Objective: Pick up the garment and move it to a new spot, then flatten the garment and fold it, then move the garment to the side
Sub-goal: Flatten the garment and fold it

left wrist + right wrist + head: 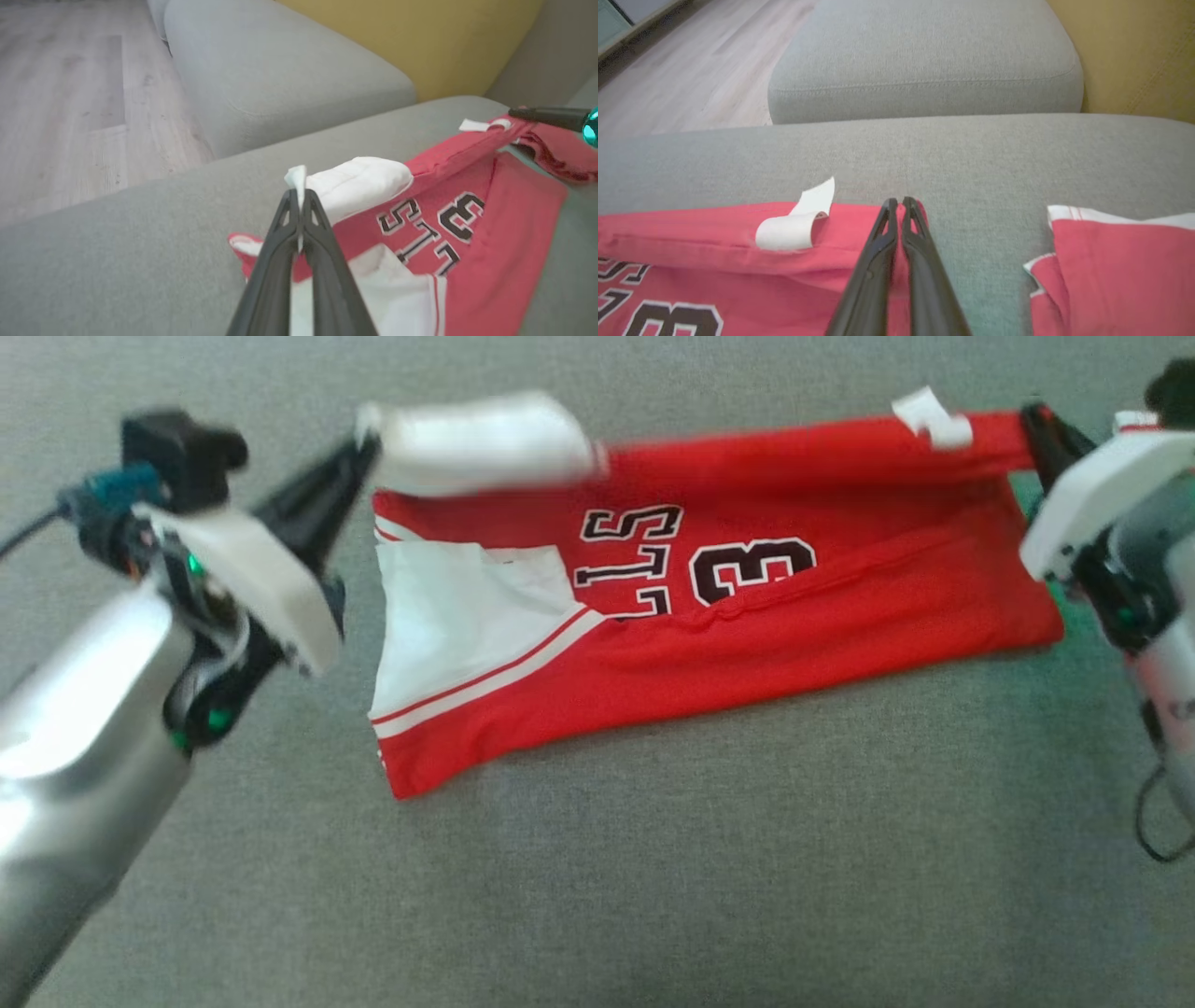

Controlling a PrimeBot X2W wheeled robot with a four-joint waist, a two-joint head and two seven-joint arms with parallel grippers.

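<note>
Across the grey sofa seat [653, 859] lies the red garment [747, 616], its long axis running left to right in the head view. Its lower part rests flat on the fabric, and its upper edge is raised and pulled taut between the two grippers. The left gripper [364, 448] is clenched on a white corner at the left end, and the right gripper [1034, 422] is clamped on the red edge at the right end. In the head view the white fold beside the left fingers is smeared by blur, and the black lettering reads sideways, its lower row tucked under a crease, so only a 3 and a few letters can be made out. The right end of the cloth is cut off there by the right arm's pale housing. The right wrist view shows a further red piece with white trim [1111, 270] past the fingers; whether it belongs to the same garment cannot be told. A curled white label [929, 420] stands up from the raised edge. The left wrist view adds a second grey cushion [280, 70], a yellow back cushion [420, 42] and a wooden floor [70, 93].
</note>
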